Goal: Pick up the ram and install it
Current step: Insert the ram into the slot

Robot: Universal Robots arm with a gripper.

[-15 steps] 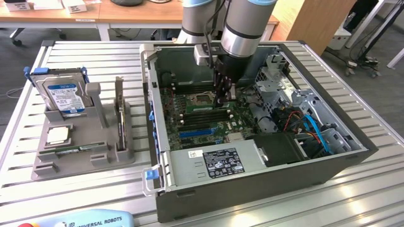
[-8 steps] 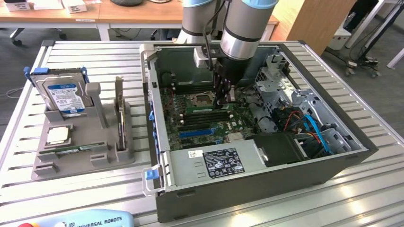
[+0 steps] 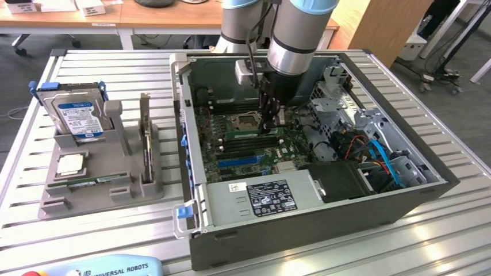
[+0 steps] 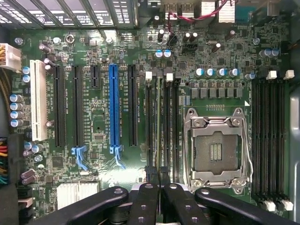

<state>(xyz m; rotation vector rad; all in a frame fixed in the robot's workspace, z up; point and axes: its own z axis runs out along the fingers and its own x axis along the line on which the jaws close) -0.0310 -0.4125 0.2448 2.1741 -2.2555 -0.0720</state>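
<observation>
"UNIVERSAL ROBOTS" is showing in dark letters on the pale blue pendant (image 3: 115, 268) at the near edge of the slatted metal bench (image 3: 92, 241). The blue label on the silver hard drive (image 3: 77, 115) and the white sticker on the grey power supply (image 3: 265, 198) are carrying print too small for me to read. Inside the open dark grey computer case (image 3: 307, 236), the black claw (image 3: 271, 127) (image 4: 157, 174) is pinching narrow on the long thin green ram stick (image 3: 247, 134) (image 4: 157, 122). The stick is running edge-on along the black memory slots (image 4: 167, 122), between the blue expansion slot (image 4: 113, 103) and the silver processor socket (image 4: 215, 150). Whether it is sitting fully in a slot I cannot tell, as the arm is blocking part of the board.
</observation>
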